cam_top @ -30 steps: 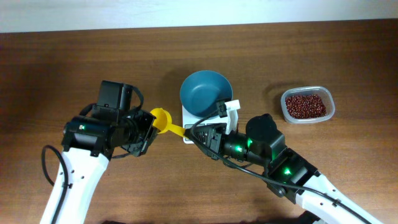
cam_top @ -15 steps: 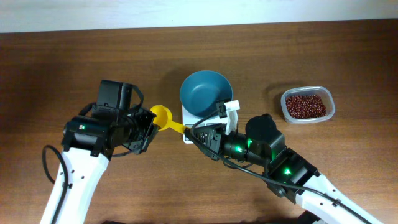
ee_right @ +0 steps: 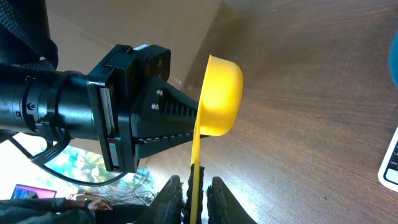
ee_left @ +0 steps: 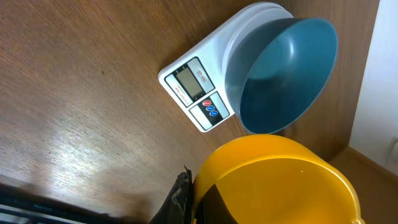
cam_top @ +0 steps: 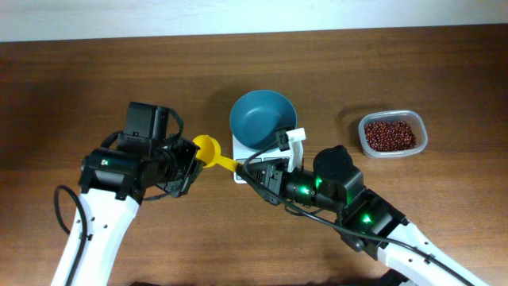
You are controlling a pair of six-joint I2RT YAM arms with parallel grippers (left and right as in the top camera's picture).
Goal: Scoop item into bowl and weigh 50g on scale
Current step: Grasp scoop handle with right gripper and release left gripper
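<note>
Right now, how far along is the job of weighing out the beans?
Done: the empty bowl sits on the scale. In hand: the right end effector is closing on the handle of the empty yellow scoop, with the left end effector holding it by its cup. Left: the beans lie in the clear tub; scooping and weighing are not yet begun.

left arm [cam_top: 91, 226]: white shell, black wrist, looped black cable [cam_top: 59, 208] | left pincer [cam_top: 190, 167]: black, ribbed | right arm [cam_top: 413, 253]: white, black joints (green lights [cam_top: 317, 184] glowing)
</note>
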